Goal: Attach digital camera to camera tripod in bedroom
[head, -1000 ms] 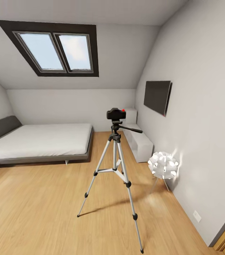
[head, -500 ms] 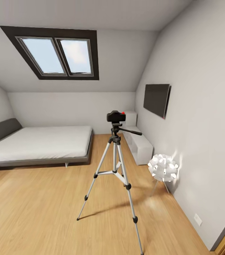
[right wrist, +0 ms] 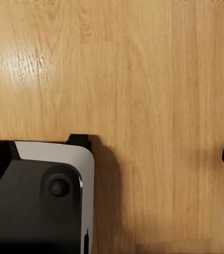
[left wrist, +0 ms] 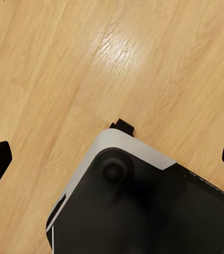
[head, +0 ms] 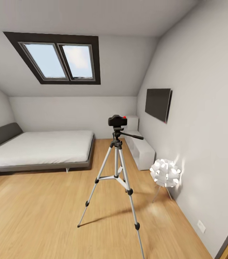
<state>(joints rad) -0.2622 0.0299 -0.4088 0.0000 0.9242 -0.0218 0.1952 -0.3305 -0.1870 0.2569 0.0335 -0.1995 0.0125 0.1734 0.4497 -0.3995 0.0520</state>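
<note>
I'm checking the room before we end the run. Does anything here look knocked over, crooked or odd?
Nothing stands out. The tripod stands upright on the wood floor with its three legs spread, the camera sits level on its head, and the ball lamp is upright by the wall.

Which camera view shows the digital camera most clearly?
The head view. There the digital camera sits on top of the camera tripod, whole and unobstructed, red dot visible. The two wrist views look down at wood floor and the robot's base instead.
</note>
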